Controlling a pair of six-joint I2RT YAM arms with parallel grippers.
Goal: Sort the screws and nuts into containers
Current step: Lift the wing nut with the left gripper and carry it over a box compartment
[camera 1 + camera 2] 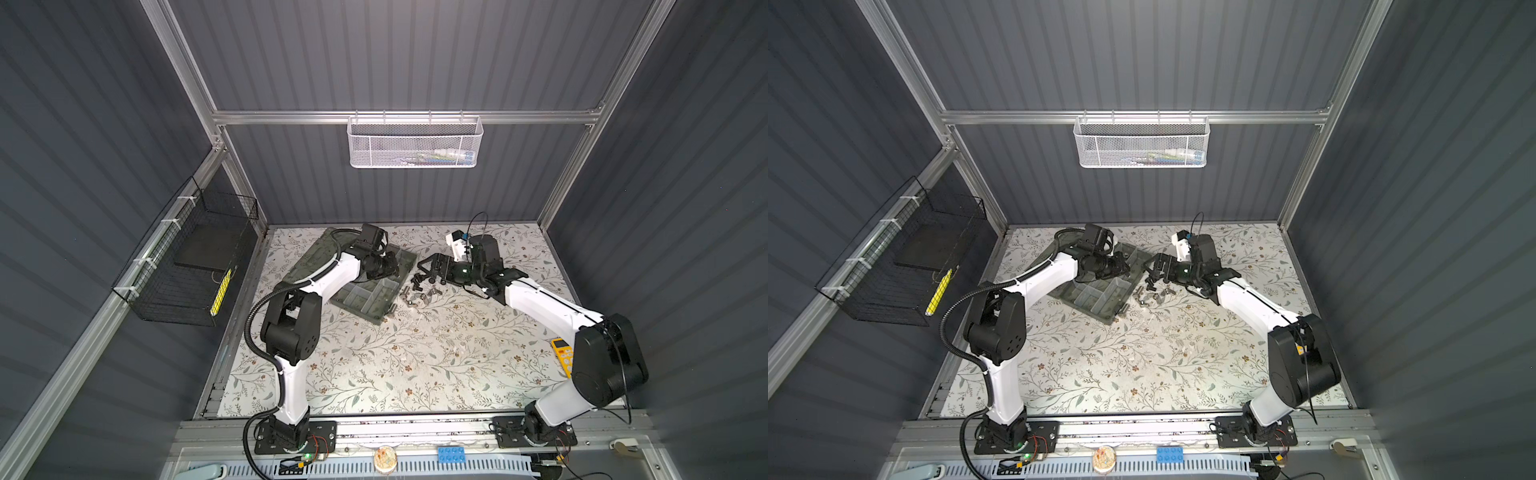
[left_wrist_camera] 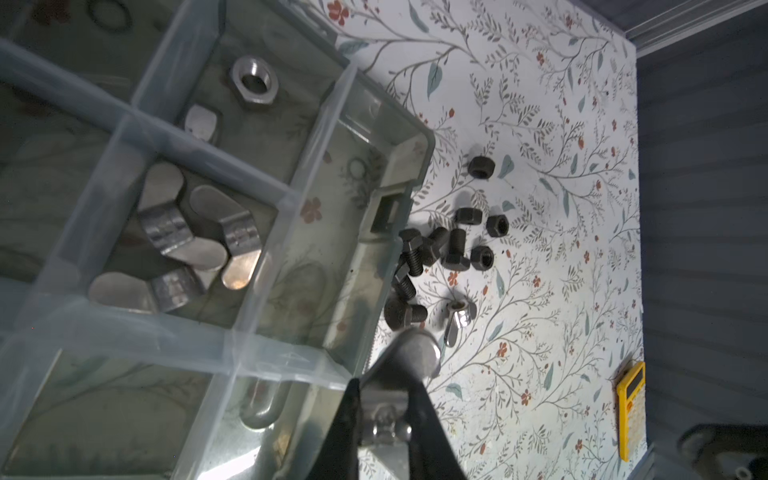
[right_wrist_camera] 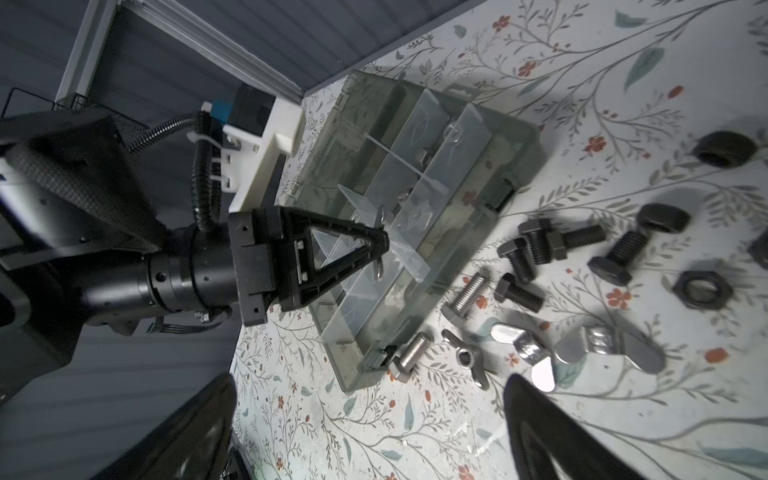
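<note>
Gripping a wing nut over the sorting box

Clenched on a silver wing nut (image 2: 415,353), the left claw (image 2: 382,386) hangs over the containers (image 2: 232,168) of the grey-green organizer box (image 1: 370,316). The box lies with its lid folded back, on the far part of the floral counter (image 1: 415,374), left of centre. One compartment below the claw holds several more wing nuts (image 2: 187,245). The one beside it holds a silver hex nut (image 2: 251,81) and another silver piece partly hidden by a divider.

The right claw (image 3: 370,378) is released, its jaws spread wide with nothing between them. It hovers just right of the box, by the loose pile of hardware. That pile sits on the counter just beside the box's right edge. Black screws (image 3: 536,245) and black nuts (image 3: 702,289) lie on its far side, while silver screws (image 3: 465,293) and loose winged nuts (image 3: 598,345) lie on its near side.

Well apart from the pile, by the counter's right edge, a yellow device (image 1: 561,353) lies partly behind the right arm.
</note>
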